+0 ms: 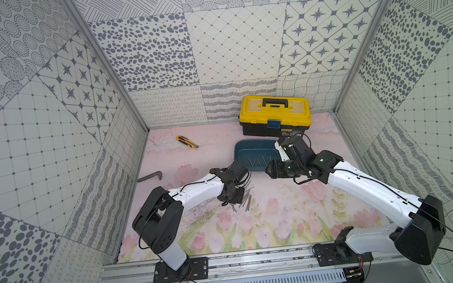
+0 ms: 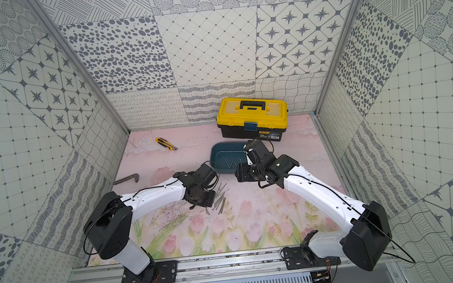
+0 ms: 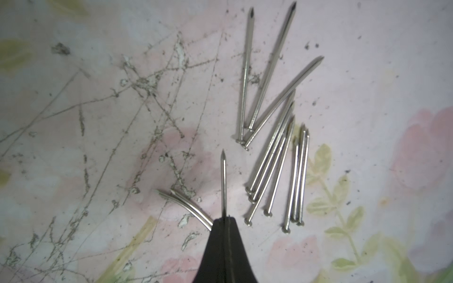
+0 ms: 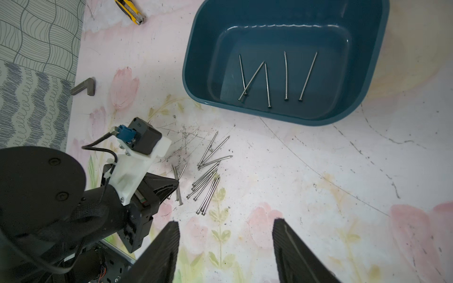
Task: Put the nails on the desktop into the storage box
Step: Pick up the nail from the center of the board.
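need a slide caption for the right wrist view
Five nails lie in the storage box; the left hand pinches one nail from the desktop pile while the open right hand hovers.

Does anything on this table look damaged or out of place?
Yes. The desktop is scratched beside the loose nails, its tulip print scored with dark crisscross lines and flaked white. Those nails lie in an untidy heap, while five more nails sit in the storage box. The left gripper pinches one nail.
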